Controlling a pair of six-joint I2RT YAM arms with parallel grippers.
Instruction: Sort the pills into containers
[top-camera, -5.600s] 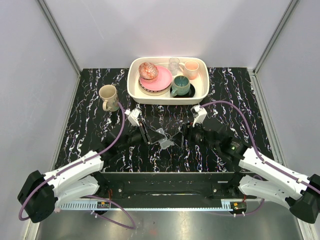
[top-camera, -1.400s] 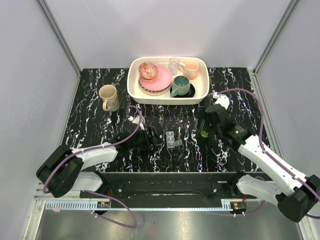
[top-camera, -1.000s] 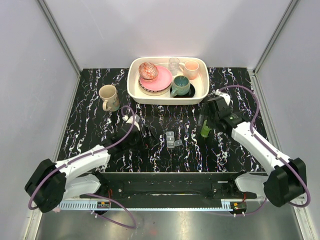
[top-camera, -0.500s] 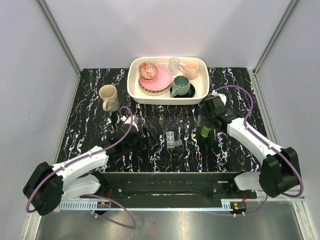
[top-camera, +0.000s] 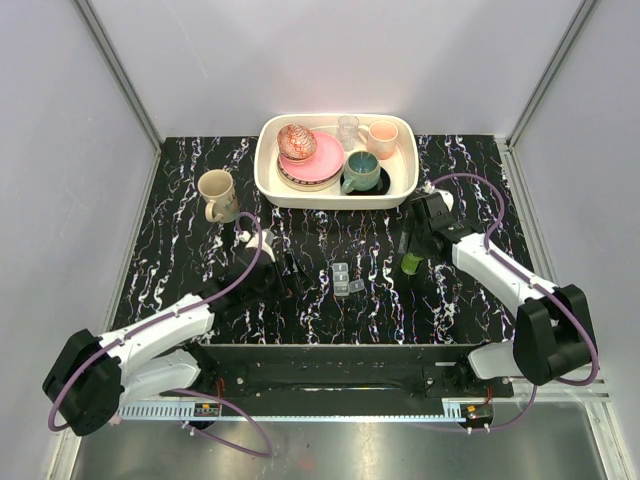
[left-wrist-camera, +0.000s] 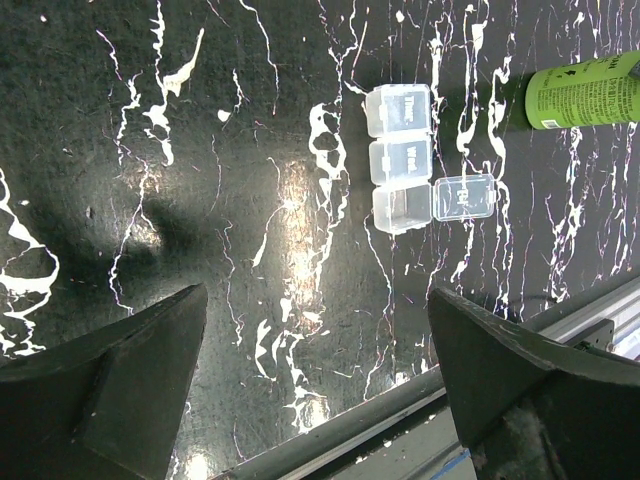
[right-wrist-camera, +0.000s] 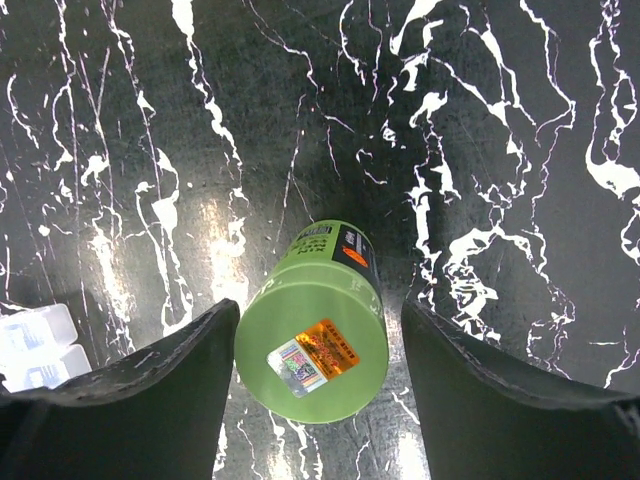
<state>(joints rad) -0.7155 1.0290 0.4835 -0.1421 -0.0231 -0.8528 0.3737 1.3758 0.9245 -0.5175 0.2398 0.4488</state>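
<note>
A: Where is the strip of three small clear plastic compartments (top-camera: 342, 280)?
B: Mid black marbled tabletop (top-camera: 170, 250), between the arms. The near lid is flipped open toward the small green cylindrical bottle (right-wrist-camera: 315, 325), which sits apart from it. Pills not discernible.
A: Jaws?
B: Left gripper (left-wrist-camera: 315, 295): wide, empty, beside the strip. Right gripper (right-wrist-camera: 320, 310): spread around the bottle, gap on one side.
A: Surroundings?
B: Beige ceramic mug (top-camera: 216, 192) and cream oblong tray of crockery (top-camera: 265, 170), well apart.

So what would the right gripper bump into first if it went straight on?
Probably the bottle, standing straight ahead between the open jaws of the right gripper. They might slip down its sides to the table instead; depth is unclear.
</note>
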